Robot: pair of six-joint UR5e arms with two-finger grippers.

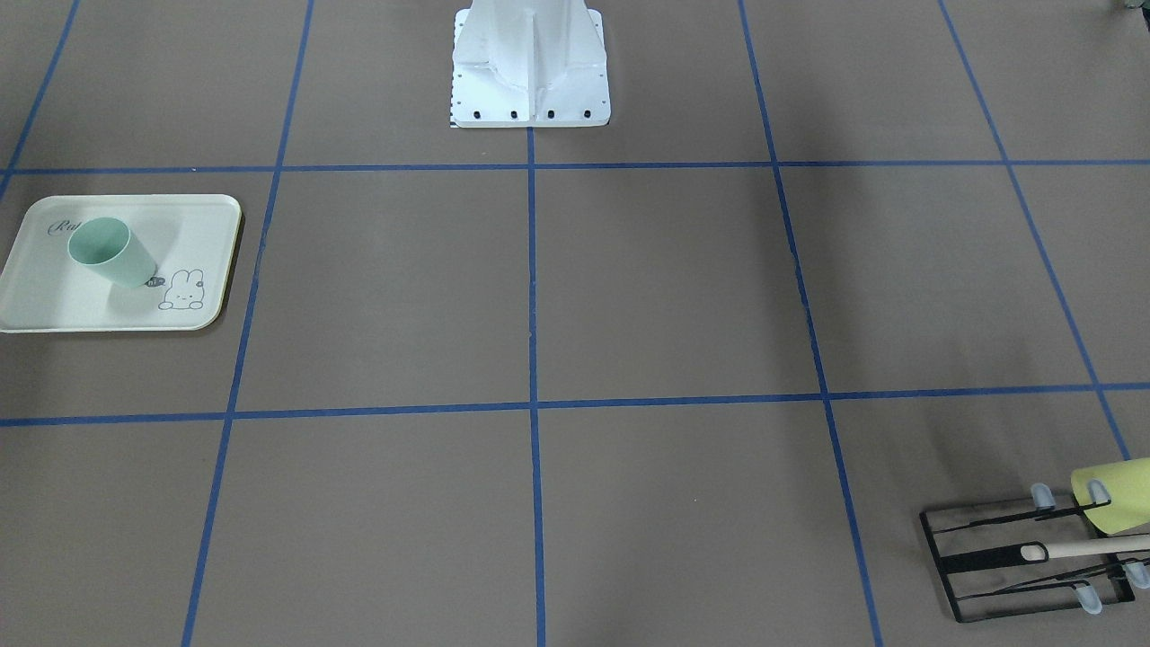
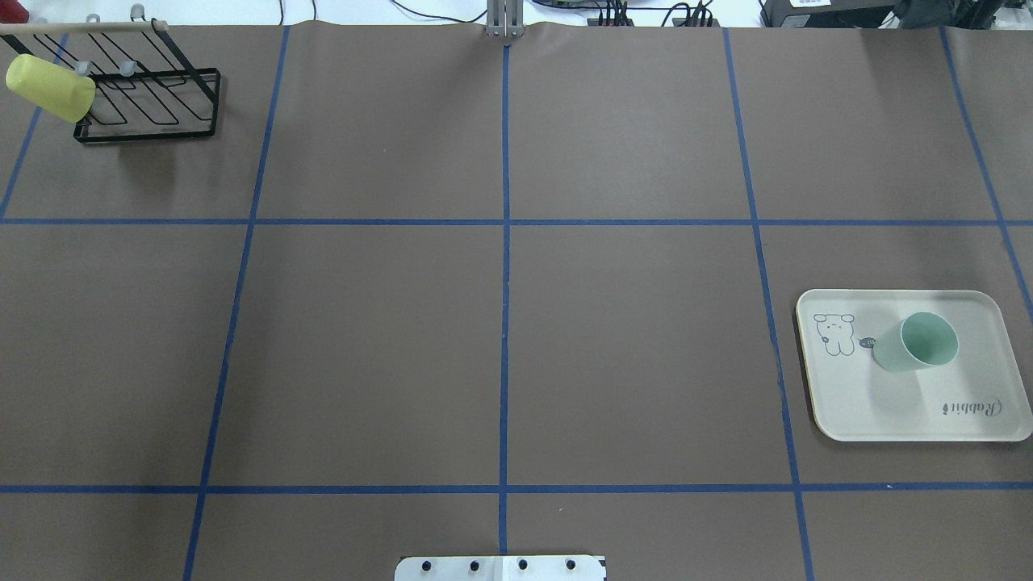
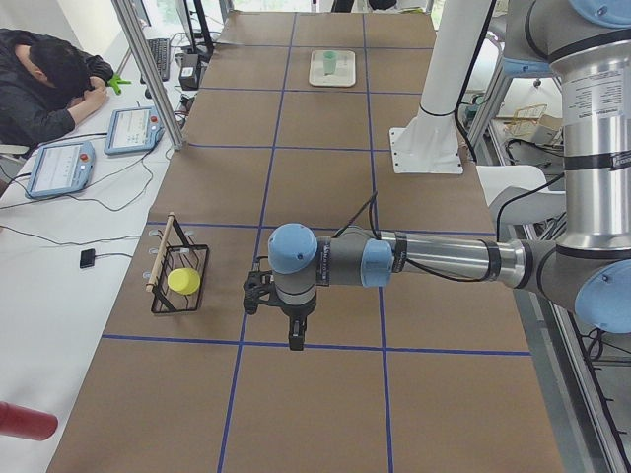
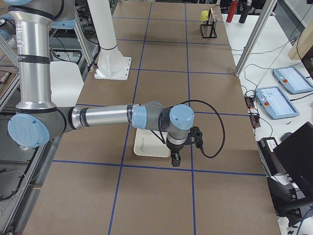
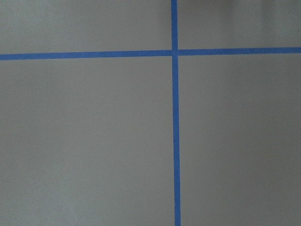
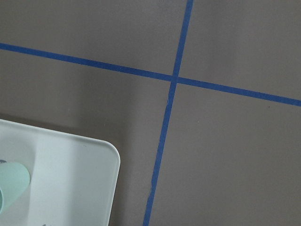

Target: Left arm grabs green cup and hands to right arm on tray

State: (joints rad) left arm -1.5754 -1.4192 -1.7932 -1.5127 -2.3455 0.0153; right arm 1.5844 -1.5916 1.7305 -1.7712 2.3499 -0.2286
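Standing upright on the tray [image 2: 888,411], between its bunny drawing and the "Rabbit" script, is the green cup [image 2: 916,343], with nothing touching it. The right pincer [image 4: 174,160] hangs just beside the tray, and the left pincer [image 3: 294,340] hangs well apart from it over the tabletop [image 2: 500,323]. I cannot tell whether either pincer is wide or narrow.

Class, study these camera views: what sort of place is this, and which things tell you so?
Most likely a robotics lab, not a home: the table carries a blue tape grid, the left arm and right arm hang over it, and control tablets lie on the side bench.
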